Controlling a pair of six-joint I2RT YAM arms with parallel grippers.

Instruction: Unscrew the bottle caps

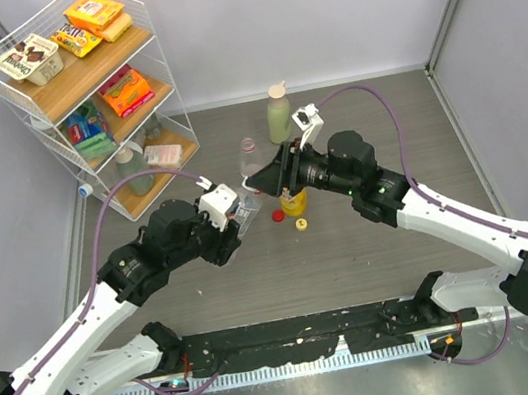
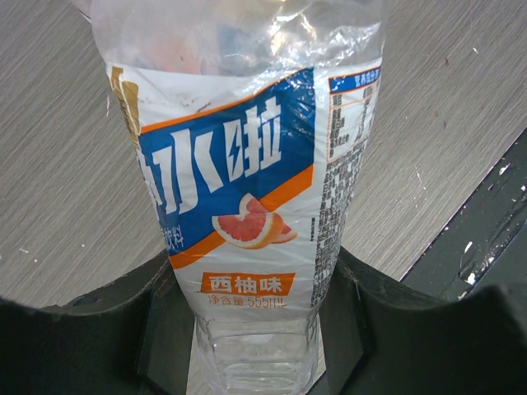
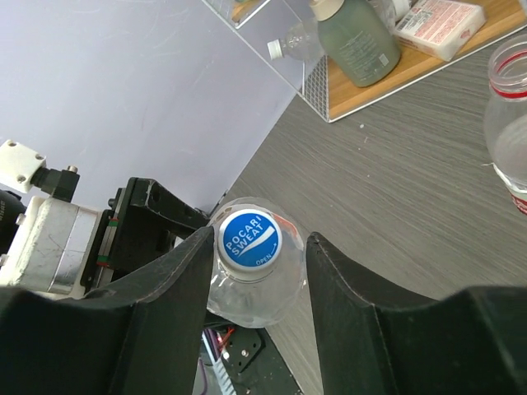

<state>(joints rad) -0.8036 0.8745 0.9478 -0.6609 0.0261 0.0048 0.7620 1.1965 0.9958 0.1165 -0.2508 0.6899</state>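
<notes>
My left gripper (image 1: 239, 216) (image 2: 255, 329) is shut on the body of a clear bottle with a blue, white and orange grapefruit label (image 2: 239, 181), holding it tilted (image 1: 248, 203). Its blue cap with white lettering (image 3: 251, 239) is on the bottle. My right gripper (image 1: 261, 177) (image 3: 257, 259) is open around that cap; the left finger (image 3: 177, 288) touches it and the right finger stands a little apart. A red cap (image 1: 278, 216) and a yellow cap (image 1: 301, 223) lie loose on the table beside an orange-yellow bottle (image 1: 294, 204).
An uncapped clear bottle (image 1: 248, 149) (image 3: 510, 99) and a pale green bottle with a beige cap (image 1: 278, 112) stand behind. A wire shelf rack with snacks and bottles (image 1: 73, 87) fills the back left. A black mat (image 1: 298, 339) lies along the near edge.
</notes>
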